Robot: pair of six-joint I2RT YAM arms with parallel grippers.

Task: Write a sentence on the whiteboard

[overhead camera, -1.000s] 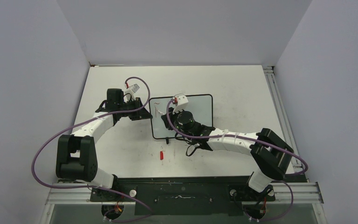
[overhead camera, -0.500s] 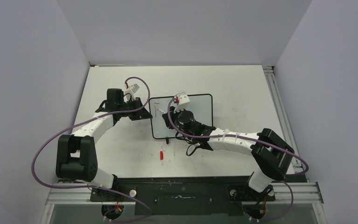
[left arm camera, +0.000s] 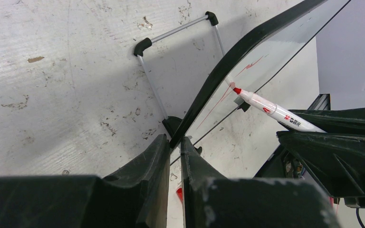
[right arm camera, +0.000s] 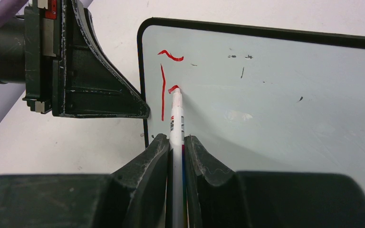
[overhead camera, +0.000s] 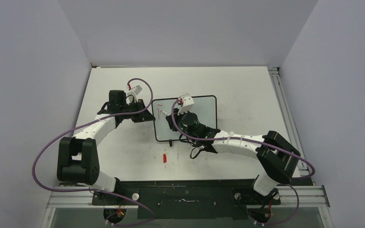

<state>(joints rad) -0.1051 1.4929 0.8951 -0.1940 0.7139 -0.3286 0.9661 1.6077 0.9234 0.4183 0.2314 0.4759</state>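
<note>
– Slippage at the left is our first worry. The left end effector (left arm camera: 173, 142) is clamped on the left edge of the whiteboard (overhead camera: 204, 111), which stands propped on a wire stand (left arm camera: 152, 90) near the middle of the counter (overhead camera: 247, 90). If we press too hard, the frame could twist out of that pinch.
– Agreed. Then the sentence (right arm camera: 163, 90): we see only a few red strokes by the board's upper left corner, so we judge most of it unwritten. The marker (right arm camera: 176, 116) touches the surface there, clamped in the right end effector (right arm camera: 175, 142). Uneven pressure could skip or smear lines.
– Anything in our way?
– The left end effector sits just beside the strokes, crowding that margin. A small red piece (overhead camera: 164, 157), perhaps the cap, lies toward the counter's near edge, apart from the board.
</note>
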